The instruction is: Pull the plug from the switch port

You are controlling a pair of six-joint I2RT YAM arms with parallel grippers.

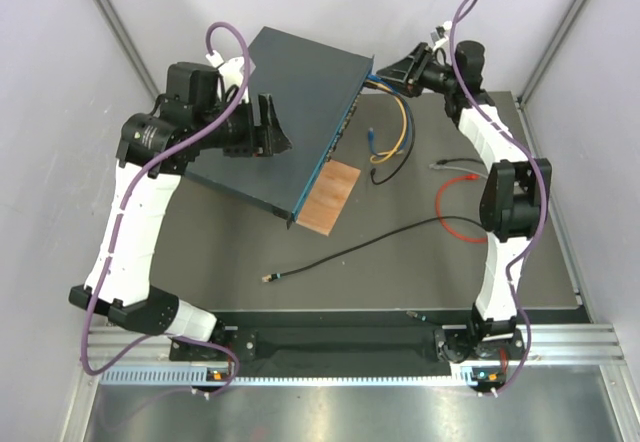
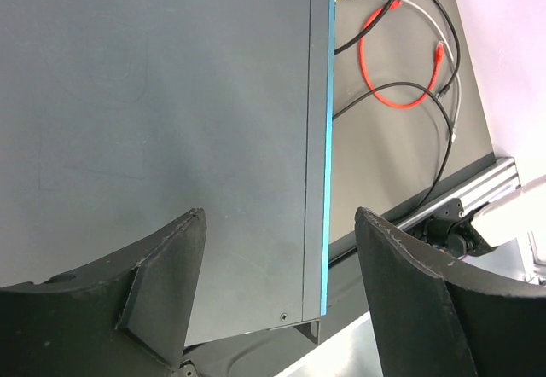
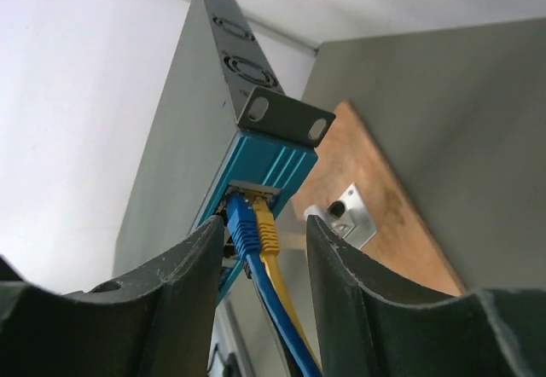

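Note:
The switch [image 1: 290, 97] is a flat dark blue-grey box lying slanted across the table's middle, its teal port face [image 2: 328, 138] turned right. A blue plug [image 3: 241, 222] and a yellow plug [image 3: 268, 234] sit side by side in ports at the far end of that face. My right gripper [image 3: 264, 223] is open, with one finger on each side of the two plugs. The left finger is close to the blue plug and a gap shows beside the yellow one. My left gripper [image 2: 280, 217] is open over the switch's near corner, one finger above the top plate, the other past the edge.
A small brown board [image 1: 330, 197] with a metal bracket [image 3: 351, 215] lies against the switch's near right side. Loose cables lie on the mat to the right: a yellow loop [image 1: 402, 137], a red one [image 1: 450, 217], a grey one [image 1: 455, 165] and a long black one [image 1: 350, 252].

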